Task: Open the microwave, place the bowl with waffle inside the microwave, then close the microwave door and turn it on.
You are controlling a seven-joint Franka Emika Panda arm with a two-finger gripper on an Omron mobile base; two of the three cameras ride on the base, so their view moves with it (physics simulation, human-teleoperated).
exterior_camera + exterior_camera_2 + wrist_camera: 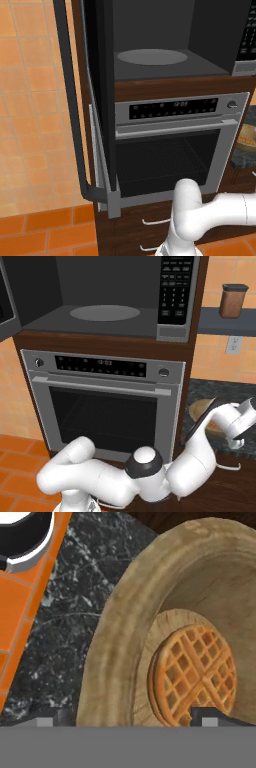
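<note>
The microwave (150, 56) stands open, its dark cavity and grey turntable (105, 312) bare. The microwave door (97, 100) is swung out to the left, its long dark bar handle (70, 100) facing outward. The tan wooden bowl (120, 637) sits on the dark speckled counter right of the oven, with a round waffle (192, 674) lying in it. My gripper (130, 718) is open right over the bowl; one fingertip is outside the near rim and the other is inside by the waffle. In the right base view the arm bends right, partly covering the bowl (202, 408).
A silver oven (105, 401) with a mesh window sits below the microwave, drawers beneath it. The button panel (176, 291) is on the microwave's right. A brown jar (233, 301) stands on a shelf above the counter (65, 612). Orange tile floor lies on the left.
</note>
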